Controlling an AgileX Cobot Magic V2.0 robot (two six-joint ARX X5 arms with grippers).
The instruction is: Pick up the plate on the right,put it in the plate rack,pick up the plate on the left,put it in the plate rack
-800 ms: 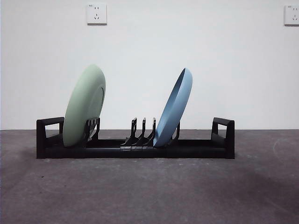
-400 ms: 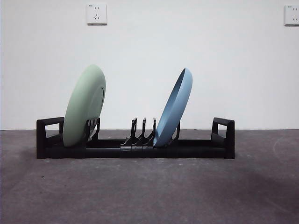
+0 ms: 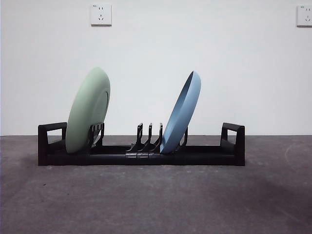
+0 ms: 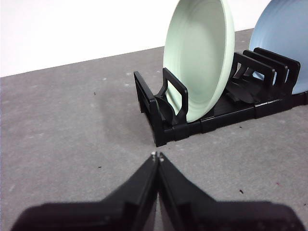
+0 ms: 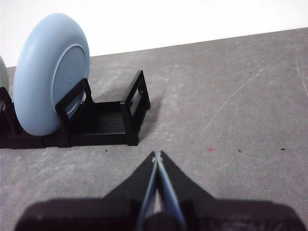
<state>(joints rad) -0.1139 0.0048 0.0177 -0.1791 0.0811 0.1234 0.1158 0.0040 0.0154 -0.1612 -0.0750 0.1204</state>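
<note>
Grey table (image 3: 156,204) bears black pronged plate rack (image 3: 141,156), seemingly plastic.

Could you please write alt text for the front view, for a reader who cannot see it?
A black plate rack on a grey table holds two tilted plates: a green plate near its left end, a blue plate right of centre.

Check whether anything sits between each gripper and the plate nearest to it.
Yes, an end of the plate rack does. Bare table and an end of the rack lie between the shut left gripper and the green plate, and between the shut right gripper and the blue plate. Both plates stand in the plate rack.
</note>
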